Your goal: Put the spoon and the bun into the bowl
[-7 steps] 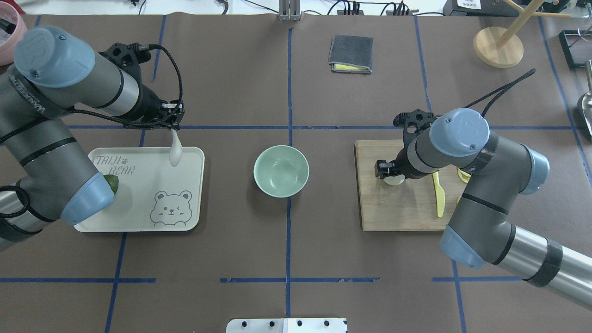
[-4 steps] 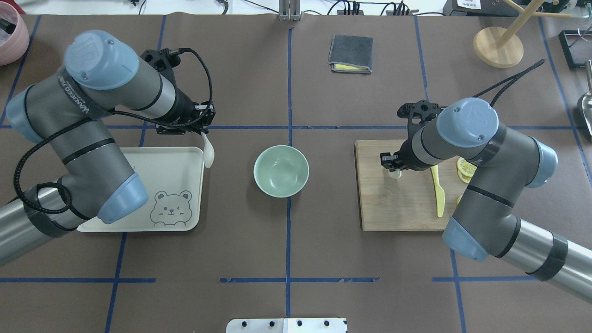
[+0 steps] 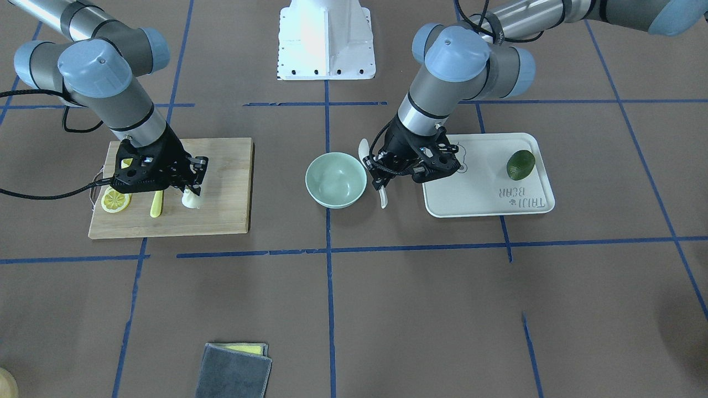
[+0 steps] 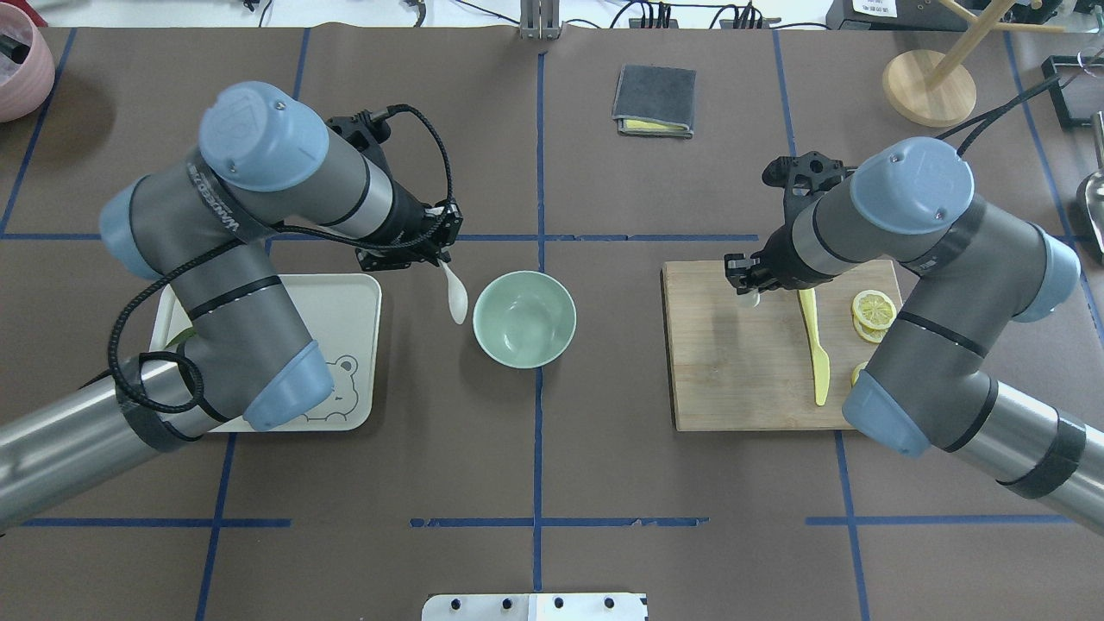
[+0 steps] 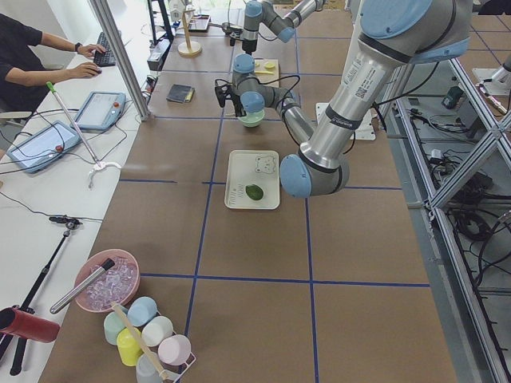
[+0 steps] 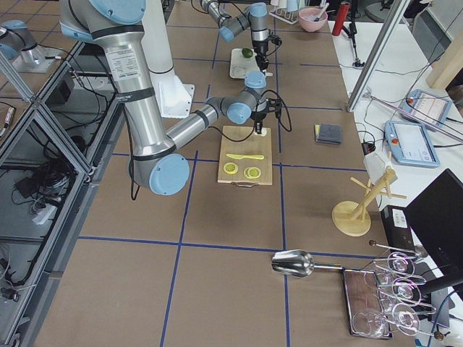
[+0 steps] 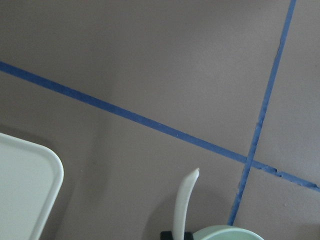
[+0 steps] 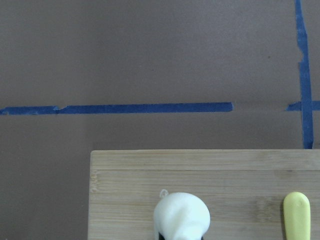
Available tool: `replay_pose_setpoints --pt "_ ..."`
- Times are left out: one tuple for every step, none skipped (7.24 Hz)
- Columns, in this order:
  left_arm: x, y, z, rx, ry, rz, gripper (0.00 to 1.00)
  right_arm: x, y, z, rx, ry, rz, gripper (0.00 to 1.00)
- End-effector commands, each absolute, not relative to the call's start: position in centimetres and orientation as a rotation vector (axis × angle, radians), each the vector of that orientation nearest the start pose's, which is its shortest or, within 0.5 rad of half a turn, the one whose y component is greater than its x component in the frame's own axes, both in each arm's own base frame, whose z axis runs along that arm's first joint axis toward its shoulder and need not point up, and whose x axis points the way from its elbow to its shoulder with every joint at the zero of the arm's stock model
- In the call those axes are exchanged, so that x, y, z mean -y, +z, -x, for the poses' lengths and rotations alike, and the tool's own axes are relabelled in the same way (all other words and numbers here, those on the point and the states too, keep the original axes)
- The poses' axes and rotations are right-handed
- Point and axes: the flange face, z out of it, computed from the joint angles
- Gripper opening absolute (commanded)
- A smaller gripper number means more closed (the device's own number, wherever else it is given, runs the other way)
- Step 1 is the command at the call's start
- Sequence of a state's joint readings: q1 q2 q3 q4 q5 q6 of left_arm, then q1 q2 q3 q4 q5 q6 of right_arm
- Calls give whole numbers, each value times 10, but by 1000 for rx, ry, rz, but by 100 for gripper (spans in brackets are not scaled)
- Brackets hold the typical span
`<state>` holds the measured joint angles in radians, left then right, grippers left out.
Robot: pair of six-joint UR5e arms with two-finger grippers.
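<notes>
The mint-green bowl (image 4: pixel 524 319) stands at the table's middle; it also shows in the front view (image 3: pixel 336 179). My left gripper (image 4: pixel 440 259) is shut on the white spoon (image 4: pixel 454 297) and holds it in the air just left of the bowl's rim, past the tray's edge. In the front view the left gripper (image 3: pixel 381 177) holds the spoon (image 3: pixel 363 150) beside the bowl. My right gripper (image 4: pixel 747 291) is closing on the cream bun (image 4: pixel 748 299) over the far left part of the wooden board (image 4: pixel 750 371). The bun shows in the right wrist view (image 8: pixel 181 215).
The bear-print tray (image 4: pixel 345 302) lies left of the bowl, with a green avocado (image 3: pixel 520 165) on it. A yellow knife (image 4: pixel 815 354) and lemon slices (image 4: pixel 873 309) lie on the board. A grey cloth (image 4: pixel 654 101) and a wooden stand (image 4: pixel 929 86) are at the back.
My left arm has carried the spoon to the right, from over the tray to beside the bowl. My right gripper, with the bun, has shifted towards the board's far edge.
</notes>
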<state>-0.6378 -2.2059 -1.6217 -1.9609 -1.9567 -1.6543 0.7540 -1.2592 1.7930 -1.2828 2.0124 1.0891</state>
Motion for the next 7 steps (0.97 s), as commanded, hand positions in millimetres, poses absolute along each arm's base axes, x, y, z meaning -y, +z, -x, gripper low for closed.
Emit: replay_pose_setpoints --pt "472 212 -517 -1157 -447 67 0 485 354 366 907 74 -131 0" --pt "468 210 -521 -1159 -442 69 0 485 353 365 908 74 -132 0" --pt "464 212 -528 -1171 -441 47 0 485 352 364 910 74 -135 0" --pt "464 215 -533 -1184 -437 37 13 485 352 364 910 74 -135 0" --pt "464 215 -533 -1191 -433 34 65 484 351 364 912 74 -136 0" --pt "464 215 -533 -1191 -431 32 100 485 350 364 913 74 -137 0" --pt "464 214 -533 -1193 -425 28 100 485 350 364 913 74 -137 0"
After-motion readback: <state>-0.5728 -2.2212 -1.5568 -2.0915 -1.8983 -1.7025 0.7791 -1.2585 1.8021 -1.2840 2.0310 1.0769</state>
